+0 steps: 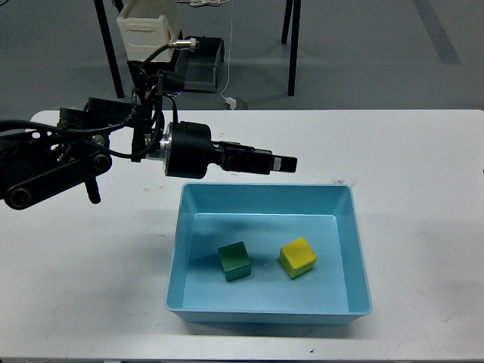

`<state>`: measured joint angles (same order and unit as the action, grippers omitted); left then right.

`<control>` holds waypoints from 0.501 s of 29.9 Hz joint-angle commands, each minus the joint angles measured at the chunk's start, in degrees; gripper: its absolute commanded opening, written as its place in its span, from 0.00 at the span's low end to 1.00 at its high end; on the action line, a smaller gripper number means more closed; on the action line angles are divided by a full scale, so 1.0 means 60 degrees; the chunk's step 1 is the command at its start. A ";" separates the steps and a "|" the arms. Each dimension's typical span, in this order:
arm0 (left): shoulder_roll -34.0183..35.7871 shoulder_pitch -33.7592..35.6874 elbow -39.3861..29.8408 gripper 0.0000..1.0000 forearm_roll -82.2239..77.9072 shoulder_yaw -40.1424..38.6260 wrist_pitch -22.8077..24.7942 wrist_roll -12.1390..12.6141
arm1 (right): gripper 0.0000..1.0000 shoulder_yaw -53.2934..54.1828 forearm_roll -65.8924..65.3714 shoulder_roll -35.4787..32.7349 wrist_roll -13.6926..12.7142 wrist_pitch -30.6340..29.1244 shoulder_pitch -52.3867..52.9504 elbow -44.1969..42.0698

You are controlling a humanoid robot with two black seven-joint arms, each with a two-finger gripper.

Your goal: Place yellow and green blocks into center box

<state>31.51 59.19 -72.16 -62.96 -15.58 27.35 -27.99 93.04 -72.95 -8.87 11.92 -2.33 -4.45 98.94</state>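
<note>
A green block point(234, 261) and a yellow block point(298, 257) lie side by side, a little apart, on the floor of the light blue box point(349, 249) at the table's centre. My left gripper point(281, 162) points right, level, above the box's far rim and well clear of both blocks. It holds nothing; its fingers are seen edge-on as one dark bar, so the gap cannot be read. My right gripper is out of view.
The white table point(423, 174) surrounds the box. Beyond its far edge stand black table legs point(112, 60), a cream container point(148, 34) and a dark bin point(198, 64) on the floor.
</note>
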 commanded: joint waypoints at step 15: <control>0.1135 -0.3462 -0.0922 1.00 0.8467 -0.3498 -0.1465 -0.0002 | 1.00 -0.1151 0.4624 0.0410 -0.0931 -0.0095 0.2017 -0.0376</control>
<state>36.74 40.42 -75.01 -18.39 -36.34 20.95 -27.99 85.72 -53.32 -6.36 8.77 -2.79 7.23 97.08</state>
